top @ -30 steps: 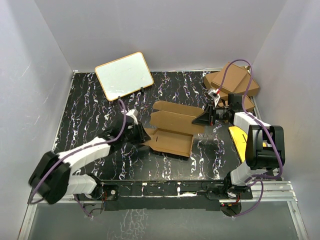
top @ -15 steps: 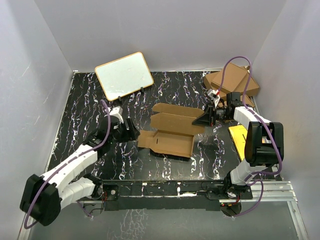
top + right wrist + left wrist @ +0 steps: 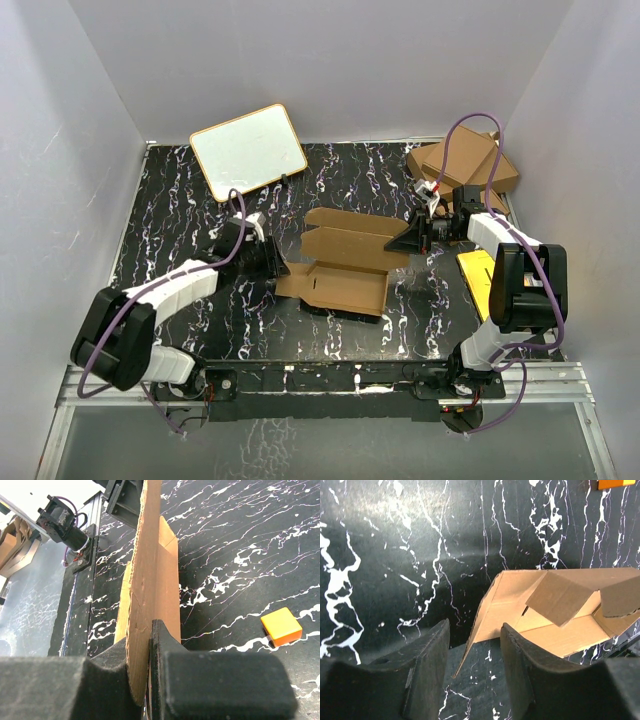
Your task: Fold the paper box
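The paper box (image 3: 345, 262) is a flat brown die-cut sheet with raised flaps, lying mid-table. My left gripper (image 3: 276, 267) is open at its left edge. In the left wrist view the box's (image 3: 555, 607) pointed left corner lies between my spread left gripper (image 3: 475, 652) fingers, and I cannot tell whether they touch it. My right gripper (image 3: 412, 240) is shut on the right end of the box's raised back lid. In the right wrist view that lid (image 3: 145, 575) stands on edge, pinched in my right gripper (image 3: 148, 680).
A whiteboard (image 3: 248, 150) leans at the back left. Three larger brown cartons (image 3: 465, 165) are stacked at the back right. A yellow sheet (image 3: 478, 275) lies by the right arm. A small orange block (image 3: 281, 626) sits on the black marbled table (image 3: 180, 220).
My left gripper pulled away to the left, then came back right to the box's left corner. The right gripper has kept its hold on the lid.
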Available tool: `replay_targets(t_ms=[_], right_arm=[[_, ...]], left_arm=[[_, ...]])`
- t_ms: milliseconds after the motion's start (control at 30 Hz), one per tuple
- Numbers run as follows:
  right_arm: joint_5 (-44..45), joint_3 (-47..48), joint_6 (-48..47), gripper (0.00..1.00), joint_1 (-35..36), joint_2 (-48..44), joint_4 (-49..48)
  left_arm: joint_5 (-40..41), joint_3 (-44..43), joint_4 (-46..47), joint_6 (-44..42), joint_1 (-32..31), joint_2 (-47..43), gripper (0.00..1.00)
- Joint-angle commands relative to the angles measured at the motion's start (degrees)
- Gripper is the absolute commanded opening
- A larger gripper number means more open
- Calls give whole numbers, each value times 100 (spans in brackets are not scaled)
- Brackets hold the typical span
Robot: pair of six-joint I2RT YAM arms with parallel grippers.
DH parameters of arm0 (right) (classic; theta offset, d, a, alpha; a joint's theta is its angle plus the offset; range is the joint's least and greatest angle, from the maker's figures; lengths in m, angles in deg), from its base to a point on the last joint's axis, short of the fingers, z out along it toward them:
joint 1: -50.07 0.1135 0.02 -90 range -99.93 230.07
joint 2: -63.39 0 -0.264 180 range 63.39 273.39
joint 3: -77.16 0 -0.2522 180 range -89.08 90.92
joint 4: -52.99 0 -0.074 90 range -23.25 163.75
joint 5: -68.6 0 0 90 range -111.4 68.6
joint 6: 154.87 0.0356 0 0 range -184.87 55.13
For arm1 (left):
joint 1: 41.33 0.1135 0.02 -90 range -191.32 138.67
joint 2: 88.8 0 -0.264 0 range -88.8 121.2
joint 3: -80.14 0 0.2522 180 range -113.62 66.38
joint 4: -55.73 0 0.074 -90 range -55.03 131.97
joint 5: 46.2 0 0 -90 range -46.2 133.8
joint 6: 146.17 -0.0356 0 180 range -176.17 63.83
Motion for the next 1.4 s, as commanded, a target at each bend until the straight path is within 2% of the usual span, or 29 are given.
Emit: replay_targets(t_ms=[0,133,300,500,700,900,1133,1367], right_arm=[[-231,173,-280,8,4,-143,-83],[-230,182,-279,8,9,-116,-77],[-178,191,-264,8,12,-121,-84],[-48,217,-85,8,17,-191,-203],[308,103,749,8,12,-433,-908],[537,-126,1699,8,12,-726,-1860],[641,-411,2460,8,15,-881,-2641],[677,-533,2574,8,20,-1003,-2980]], left_arm=[[-318,-349,21,-144,102,156,41],[-423,-365,122,-194,153,220,29],[-759,-372,248,-265,159,340,0],[-1070,-62,771,-182,159,-124,0],[-1155,318,1147,-171,145,-683,0],[-1302,399,1437,-178,24,-823,0],[-1031,233,1649,-184,-362,-716,0],[-513,90,1698,-370,-700,-521,0]])
